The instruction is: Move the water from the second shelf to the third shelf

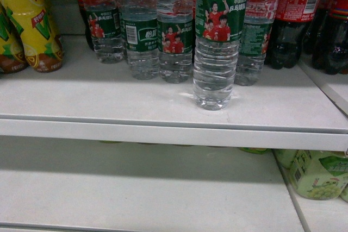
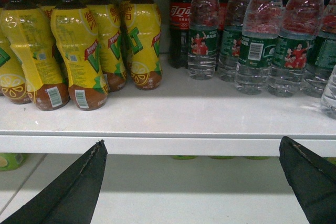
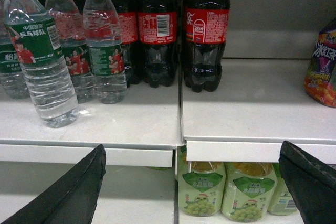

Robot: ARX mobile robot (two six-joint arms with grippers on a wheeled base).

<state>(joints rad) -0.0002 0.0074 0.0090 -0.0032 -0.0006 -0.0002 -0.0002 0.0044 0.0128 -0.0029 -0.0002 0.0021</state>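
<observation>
Head view first, reading from the left: we see yellow lemon tea bottles (image 1: 30,23) at the far left of the upper shelf (image 1: 163,126); then a row of water bottles (image 1: 138,25) with green labels standing toward the back; then the water (image 1: 217,42) we are after, upright and alone, forward of that row and nearest the shelf's front edge; dark cola bottles (image 1: 296,14) with red labels stand to its right; below, the lower shelf (image 1: 136,188) shows bare white board, with green grape-drink bottles (image 1: 318,175) tucked under at the far right. Our left wrist camera shows the lemon tea bottles (image 2: 79,51) grouped on the left, a cola bottle (image 2: 180,24) behind, and the water row (image 2: 257,40) on the right; the left gripper (image 2: 191,182) sits below the shelf's front lip, its two dark fingers (image 2: 79,187) spread wide with nothing between them. Our right wrist camera shows the water (image 3: 42,56) at the left, leaning in this view and standing in front of its neighbours, cola bottles (image 3: 205,35) in the middle beside a seam between shelf boards, and a purple-and-orange packet (image 3: 323,69) at the right edge; the right gripper (image 3: 191,182) is likewise held wide apart and empty, well clear of the water.
</observation>
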